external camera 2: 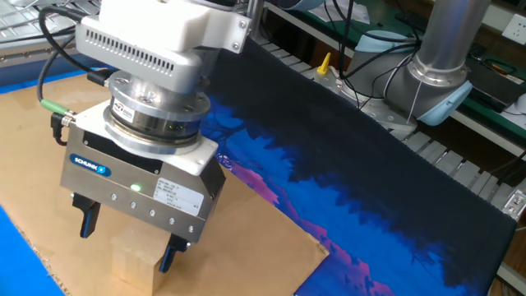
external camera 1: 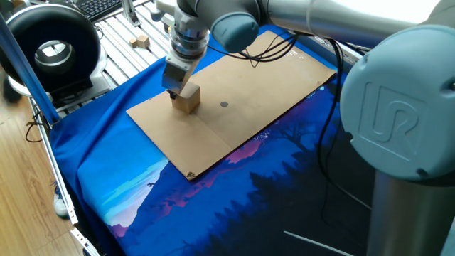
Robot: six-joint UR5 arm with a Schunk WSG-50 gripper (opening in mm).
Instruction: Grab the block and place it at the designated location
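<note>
While the two dark fingers (external camera 2: 85,224) stand spread wide, one to each side of the block (external camera 2: 134,260), neither appears to touch it; the gap between them looks just broader than the cube, presumably so they can straddle it before closing. The gripper (external camera 2: 126,242) hangs directly above the block, its body slightly tilted, which still allows a roughly top-down pinch on opposite faces. The block sits flat on the board (external camera 1: 242,85), square on one face. Seen from the wider view, the gripper (external camera 1: 173,91) meets the block (external camera 1: 186,97) at its upper edge on the side facing away from the dot (external camera 1: 224,104). The dot lies near the block, on the same board, nothing between them. Judgement: grasp not yet made; next step is closing, then a short carry to the dot
</note>
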